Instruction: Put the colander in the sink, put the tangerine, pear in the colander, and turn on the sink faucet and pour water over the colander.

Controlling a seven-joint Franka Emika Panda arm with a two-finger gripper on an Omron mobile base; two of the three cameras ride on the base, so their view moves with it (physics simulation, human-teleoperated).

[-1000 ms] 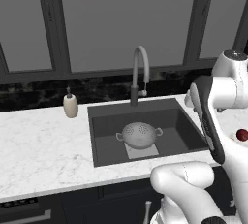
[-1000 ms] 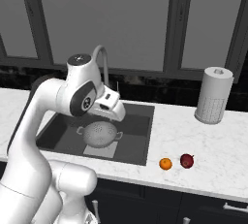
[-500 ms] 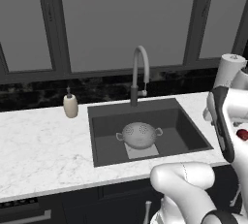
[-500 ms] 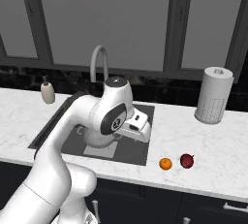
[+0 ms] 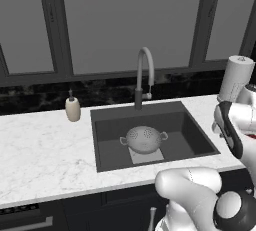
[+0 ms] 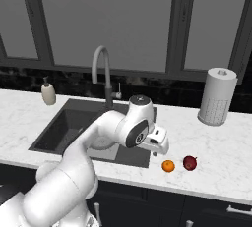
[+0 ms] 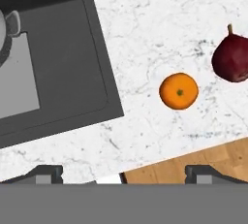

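Colander [image 5: 145,139] sits in the sink [image 5: 197,137]: your first step reads done. Tangerine [image 7: 178,90] and pear [image 7: 233,56] lie on the counter [image 7: 155,19], near each other, unpicked. Gripper [image 7: 124,171] hovers above them, fingers apart, empty. Faucet [image 5: 144,77] dry.

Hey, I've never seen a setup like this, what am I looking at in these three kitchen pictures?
It is a simulated kitchen with a white robot arm on a base that can drive. Two pictures come from cameras on the base, behind the arm to its left and right. The third looks down from the arm's hand. The gripper is open and holds nothing. It hangs above the marble counter, near the tangerine and the dark-red pear, which lie side by side, apart. The colander already sits in the sink, under the tall faucet. A soap bottle and a paper towel roll also stand on the counter.
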